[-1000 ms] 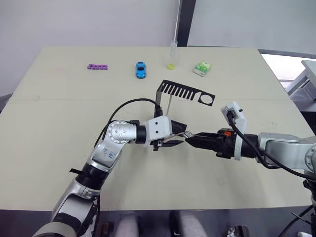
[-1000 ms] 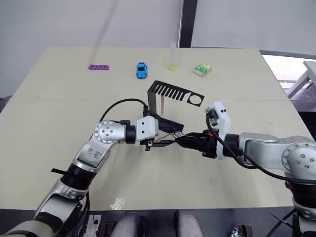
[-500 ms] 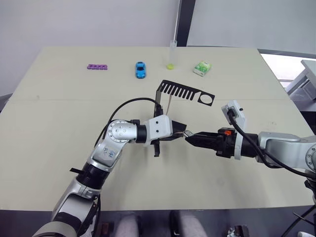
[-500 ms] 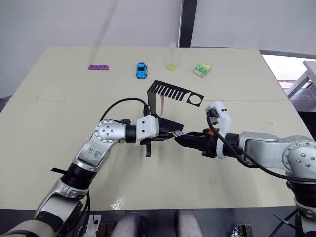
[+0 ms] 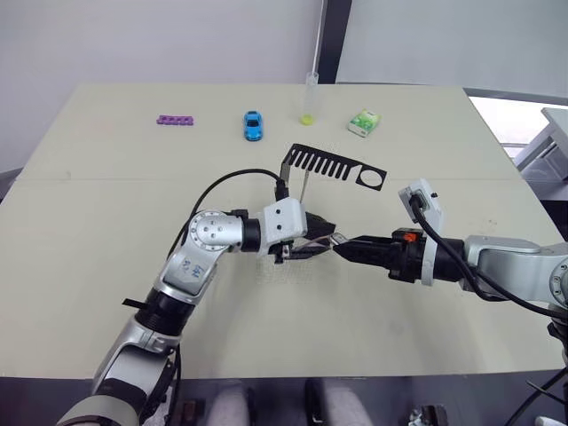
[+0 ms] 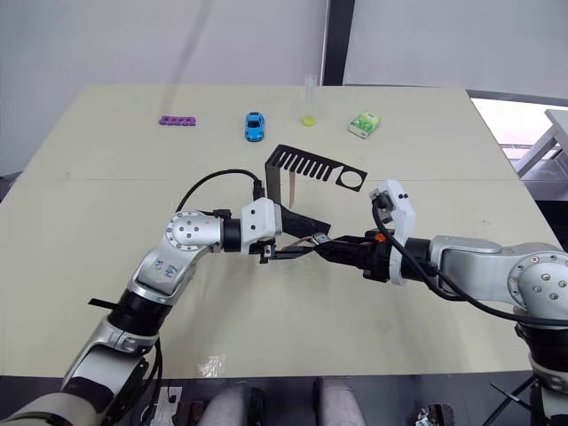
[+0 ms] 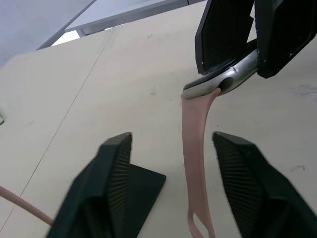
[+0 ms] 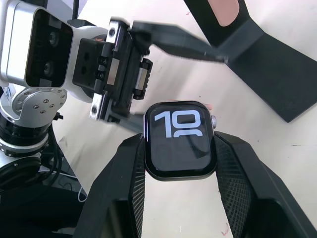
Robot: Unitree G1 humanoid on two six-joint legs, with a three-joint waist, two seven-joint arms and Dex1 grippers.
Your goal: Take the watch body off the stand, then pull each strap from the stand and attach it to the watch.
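Gripping rounded-square glossy watch body [image 8: 181,140], ribbed right claw [image 8: 181,196], matte pink strap [image 7: 198,144] attached

You're looking down over a broad, pale beige rectangular table [image 5: 98,266] with a matte top, and a thin seam line crosses it from side to side about a third of the way in from the far edge. Beyond that far edge stands a plain light grey wall [image 5: 151,40], split by a dark vertical post [image 5: 335,40] (it could be a frame or a partition edge, you can't tell which). To your right, past the table's corner, bright daylight washes out a pale floor area [image 5: 506,124], and part of a white piece of furniture [image 5: 550,142] juts in at the edge. Lighting across the tabletop is soft and even.
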